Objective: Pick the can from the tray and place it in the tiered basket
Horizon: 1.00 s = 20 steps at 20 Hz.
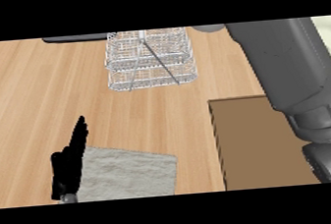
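Oddly, no can shows on the tray [247, 147]; the right hand, unseen, may hold it; left hand [66, 170] rests released, fingers straight; a can is likely light, stiff, slick; take it round the middle.

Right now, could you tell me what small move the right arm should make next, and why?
Probably bring the right hand left over the tiered basket: the right forearm crosses the tray, hand and can do not show, and the wire tiered basket stands farther away.
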### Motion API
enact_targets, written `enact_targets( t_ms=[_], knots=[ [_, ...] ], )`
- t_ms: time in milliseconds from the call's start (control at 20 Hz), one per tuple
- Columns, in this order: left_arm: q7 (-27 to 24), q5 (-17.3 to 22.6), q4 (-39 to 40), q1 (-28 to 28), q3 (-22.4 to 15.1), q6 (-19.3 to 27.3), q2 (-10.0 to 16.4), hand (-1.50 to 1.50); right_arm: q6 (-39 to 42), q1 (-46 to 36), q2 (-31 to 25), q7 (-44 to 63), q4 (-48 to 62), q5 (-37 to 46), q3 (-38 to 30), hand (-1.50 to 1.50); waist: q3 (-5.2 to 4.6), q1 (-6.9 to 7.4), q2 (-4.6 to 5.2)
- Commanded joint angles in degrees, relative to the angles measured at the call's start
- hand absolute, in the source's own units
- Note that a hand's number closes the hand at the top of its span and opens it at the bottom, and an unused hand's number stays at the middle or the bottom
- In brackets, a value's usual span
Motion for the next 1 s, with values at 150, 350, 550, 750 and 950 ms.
enact_targets(
  t_ms=[150,350,550,750,950],
  knots=[
    [0.50,-1.23,3.52,-1.95,-0.11,1.17,-0.97,0.00,-5.88,-4.49,3.38,-3.62,13.47,3.23,0.59,1.50,-0.21,-0.20,0.17],
    [-0.65,-1.71,2.88,-0.46,-1.50,0.71,-1.47,0.00,-13.35,-5.74,5.64,-4.13,22.24,5.25,-0.51,1.50,-0.23,0.97,0.64],
    [-1.69,-0.09,1.07,1.49,-0.69,-1.26,-0.15,0.00,-16.47,-7.21,7.37,-6.00,25.70,3.29,-3.24,1.50,-0.21,1.21,0.55],
    [-0.50,-1.23,3.26,-1.47,-0.03,0.39,-0.40,0.00,-15.22,-5.46,7.82,-8.36,27.18,-4.62,-10.44,-1.50,-0.18,1.35,0.96],
    [3.31,-0.81,-1.48,-0.86,-0.62,-0.75,0.55,0.00,-17.28,-3.23,8.83,-12.15,29.12,-8.83,-13.86,-1.50,-0.12,1.83,0.74]
  ],
)
